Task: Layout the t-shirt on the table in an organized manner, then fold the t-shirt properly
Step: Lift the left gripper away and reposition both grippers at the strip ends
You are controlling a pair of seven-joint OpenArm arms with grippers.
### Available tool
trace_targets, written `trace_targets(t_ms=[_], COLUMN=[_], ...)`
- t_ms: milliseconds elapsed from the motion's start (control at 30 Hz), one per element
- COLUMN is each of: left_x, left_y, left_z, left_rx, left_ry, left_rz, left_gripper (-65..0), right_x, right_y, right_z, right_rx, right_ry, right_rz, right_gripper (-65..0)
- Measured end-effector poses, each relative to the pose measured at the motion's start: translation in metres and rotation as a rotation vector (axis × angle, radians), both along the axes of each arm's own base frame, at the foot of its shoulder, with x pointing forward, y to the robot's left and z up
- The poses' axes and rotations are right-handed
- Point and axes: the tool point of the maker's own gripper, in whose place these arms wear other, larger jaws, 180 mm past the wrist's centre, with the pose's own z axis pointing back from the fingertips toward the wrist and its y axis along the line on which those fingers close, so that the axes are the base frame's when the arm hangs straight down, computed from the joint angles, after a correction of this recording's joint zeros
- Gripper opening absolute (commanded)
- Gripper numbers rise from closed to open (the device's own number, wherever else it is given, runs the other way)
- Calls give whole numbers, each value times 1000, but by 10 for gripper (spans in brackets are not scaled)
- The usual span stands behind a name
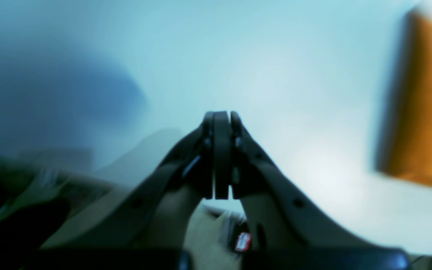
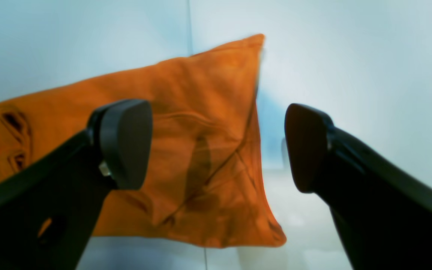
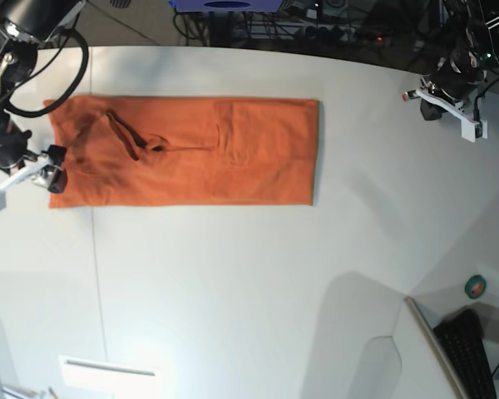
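Shirt (image 3: 183, 150) lies as a long folded band on the worktop (image 3: 233, 291). Right claw (image 2: 216, 146) gapes wide above its end; left claw (image 1: 221, 157) is closed, empty, far off. Next fold needs both end corners pinched evenly.

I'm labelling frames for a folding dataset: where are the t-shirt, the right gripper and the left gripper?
t-shirt (image 3: 191, 154): base view, middle of the orange cloth.
right gripper (image 2: 218, 146): right wrist view, gap between the open fingertips.
left gripper (image 1: 221, 123): left wrist view, shut fingertips.
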Motion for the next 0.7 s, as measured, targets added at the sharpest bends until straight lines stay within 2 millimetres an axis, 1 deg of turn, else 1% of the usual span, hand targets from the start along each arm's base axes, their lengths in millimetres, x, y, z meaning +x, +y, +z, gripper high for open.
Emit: trace_targets(t_ms=[67, 100, 167, 233, 300, 333, 433, 500, 567, 633, 700], left_x=[5, 7, 12, 9, 10, 12, 20, 27, 29, 32, 34], left_y=[-7, -10, -13, -14, -19, -25, -53, -74, -81, -84, -88], left_z=[-2, -3, -2, -6, -7, -8, -13, -15, -20, -25, -28], left_rx=[-16, -24, -19, -18, -26, -32, -66, -96, -79, -60, -62], left_ry=[-13, -19, -51, -56, -74, -74, -72, -76, -60, -47, -47], left_rz=[-8, -10, 2, 23, 26, 7, -65, -116, -148, -155, -153], left_gripper=[-650, -650, -650, -650, -650, -650, -650, -650, -650, -650, -650], right_x=[-7, -15, -20, -24, -21, -20, -23, -25, -22, -16, -16], right_y=[-13, -19, -22, -16, -8, -7, -8, -5, 1, 3, 4], right_z=[-16, -26, -41, -51, -53, -53, -55, -61, -71, -72, -73], right_rx=[45, 58, 84, 108, 126, 130, 131, 151, 191, 218, 221], right_ry=[54, 103, 142, 167, 162, 154, 165, 167, 153, 120, 124], right_rz=[-54, -52, -8, 50, 79, 77, 76, 70, 49, 35, 34], right_gripper=[-143, -143, -143, -143, -143, -143, -143, -143, -143, -143, -143])
